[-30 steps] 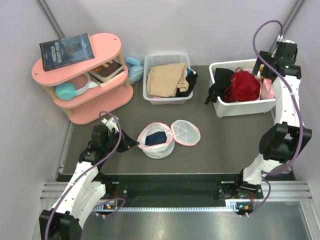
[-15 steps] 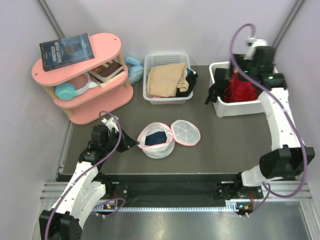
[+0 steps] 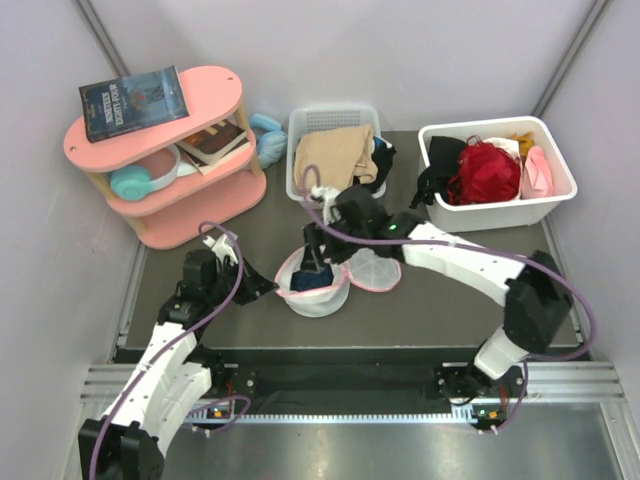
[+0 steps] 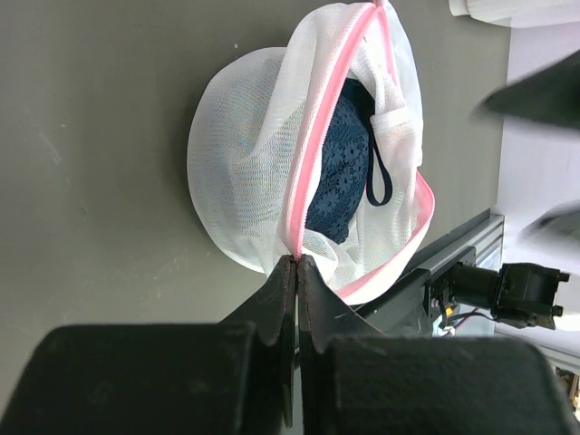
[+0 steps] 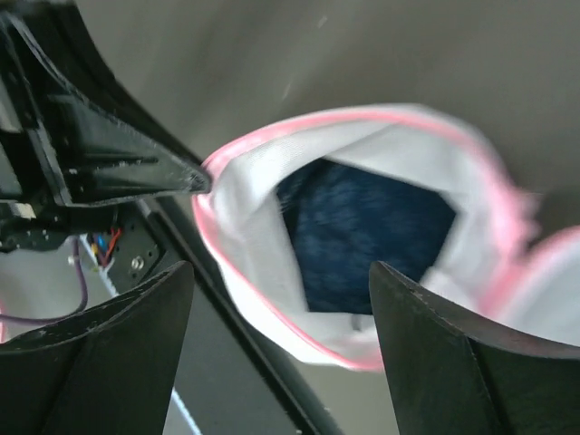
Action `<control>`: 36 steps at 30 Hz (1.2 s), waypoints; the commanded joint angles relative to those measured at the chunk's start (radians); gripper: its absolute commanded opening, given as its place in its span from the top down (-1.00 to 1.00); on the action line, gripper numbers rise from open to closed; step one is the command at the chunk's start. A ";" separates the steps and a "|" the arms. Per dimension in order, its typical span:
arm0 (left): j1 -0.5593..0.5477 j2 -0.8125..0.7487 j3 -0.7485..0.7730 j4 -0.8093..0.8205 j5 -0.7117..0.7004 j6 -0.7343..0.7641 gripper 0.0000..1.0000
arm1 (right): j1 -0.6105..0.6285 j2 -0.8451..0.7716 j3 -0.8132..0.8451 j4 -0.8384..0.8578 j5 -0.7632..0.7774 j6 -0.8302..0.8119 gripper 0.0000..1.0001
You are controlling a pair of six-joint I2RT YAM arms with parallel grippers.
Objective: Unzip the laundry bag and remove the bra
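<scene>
The laundry bag (image 3: 322, 295), a white mesh pouch with pink zipper trim, lies open at the table's middle with its round lid (image 3: 372, 268) folded to the right. The navy bra (image 3: 311, 281) lies inside; it shows in the left wrist view (image 4: 340, 168) and the right wrist view (image 5: 362, 227). My left gripper (image 3: 273, 287) is shut on the bag's pink rim (image 4: 297, 256) at its left side. My right gripper (image 3: 317, 252) hangs open just above the bag's opening, its fingers (image 5: 435, 362) wide apart over the bra, empty.
A white basket (image 3: 333, 118) with tan clothes stands behind the bag. A white bin (image 3: 496, 216) at the back right holds a red lacy garment (image 3: 488, 170) and a black one. A pink shelf (image 3: 160, 150) with books and headphones stands at the back left.
My right arm has swung from the white bin at the back right across to the middle and down over the open bag. My left gripper has stayed shut on the rim.
</scene>
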 commanded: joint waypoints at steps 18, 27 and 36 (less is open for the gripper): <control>-0.005 -0.092 -0.006 -0.042 -0.018 0.002 1.00 | 0.285 0.183 -0.084 -0.035 0.274 0.136 -0.53; -0.006 -0.086 -0.006 -0.034 0.000 0.009 1.00 | 0.285 0.157 -0.046 -0.044 0.441 0.207 -0.60; -0.008 -0.090 -0.006 -0.033 -0.007 0.011 1.00 | 0.282 0.075 -0.025 -0.079 0.405 0.258 -0.63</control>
